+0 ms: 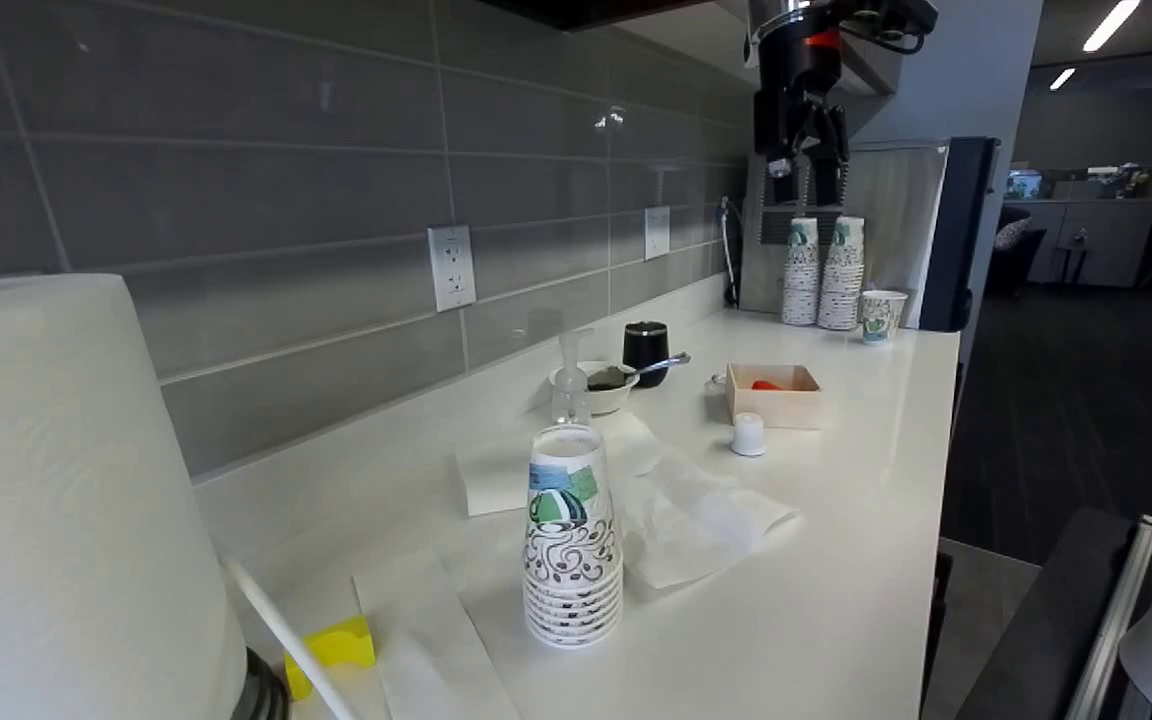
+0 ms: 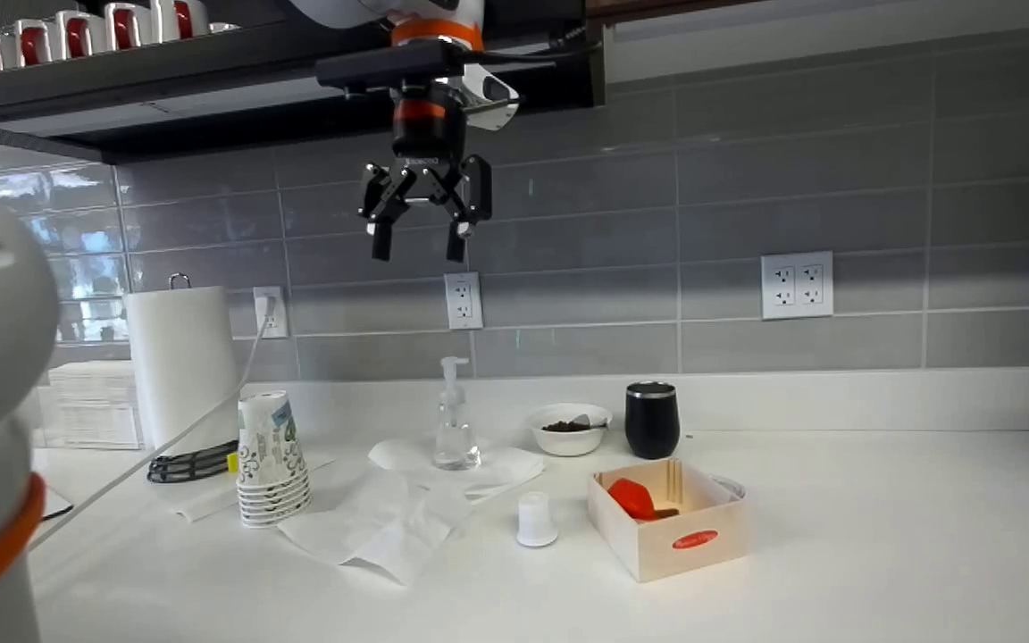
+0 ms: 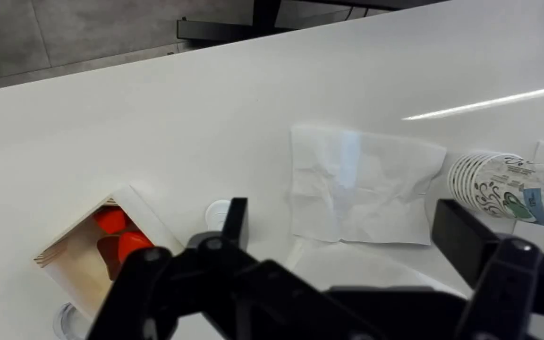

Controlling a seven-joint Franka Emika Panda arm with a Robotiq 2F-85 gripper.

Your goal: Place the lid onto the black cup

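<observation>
Overhead: one gripper (image 2: 419, 248) is held high above the counter (image 2: 881, 536); its two fingers (image 2: 381, 241) are spread wide apart and pointed down.
Black cup (image 2: 652, 421): one, with a silver rim; it is placed upright near the tiled wall (image 2: 568, 304), just beside the bowl (image 2: 568, 445).
Lid (image 3: 70, 322): one, clear; it is seen beside the box (image 2: 666, 558), apart from the black cup. Whether the box is touched by it cannot be told.
Bowl: one, white; dark stuff is held in it, and one spoon (image 1: 676, 361) is leaned over its rim.
Box: one, wooden; two red shapes (image 3: 111, 220) and one brown shape (image 3: 106, 252) are seen inside. Whether the red belongs to one thing or two cannot be told.
White piece (image 2: 536, 521): one, small; it is set between the box and the crumpled sheet.
Sheets (image 3: 366, 189): at least three; one is crumpled, and on another one pump bottle (image 2: 455, 429) is stood.
Stacks (image 1: 573, 545): three, of paper cups turned upside down; two are placed side by side at the far end in an exterior view.
Loose paper cup (image 1: 881, 318): one, upright, beside that pair.
Roll (image 2: 182, 366): one.
Outlets (image 2: 464, 301): three plates are counted in an exterior view.
Mugs (image 2: 81, 37): at least five are lined up on one shelf (image 2: 166, 67).
</observation>
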